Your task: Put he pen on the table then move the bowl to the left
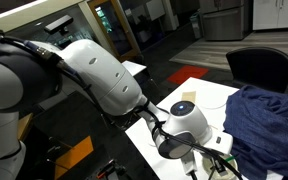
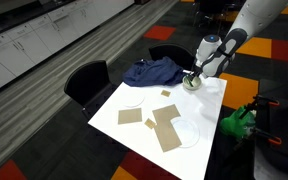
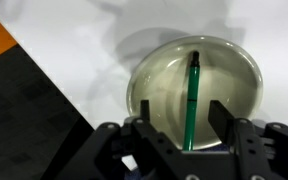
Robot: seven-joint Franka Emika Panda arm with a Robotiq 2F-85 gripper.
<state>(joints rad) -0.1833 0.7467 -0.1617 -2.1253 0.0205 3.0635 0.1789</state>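
In the wrist view the cream-white bowl (image 3: 159, 85) sits on the white table (image 3: 74, 50), right below me. The thin green pen (image 3: 192, 95) lies in the bowl and leans against its near rim. My gripper (image 3: 184, 120) is open, one finger on each side of the pen's near end, with gaps between both fingers and the pen. In an exterior view the gripper (image 2: 195, 76) hangs over the bowl (image 2: 191, 85) at the table's (image 2: 149, 102) far corner. In an exterior view the arm's wrist (image 1: 184, 125) partly hides the bowl.
A blue cloth (image 2: 152, 70) lies on the table beside the bowl and also shows in an exterior view (image 1: 269, 120). Flat white plates (image 2: 134, 98) (image 2: 184, 136) and brown cardboard pieces (image 2: 166, 126) lie on the table. Black chairs (image 2: 84, 80) stand at its edges.
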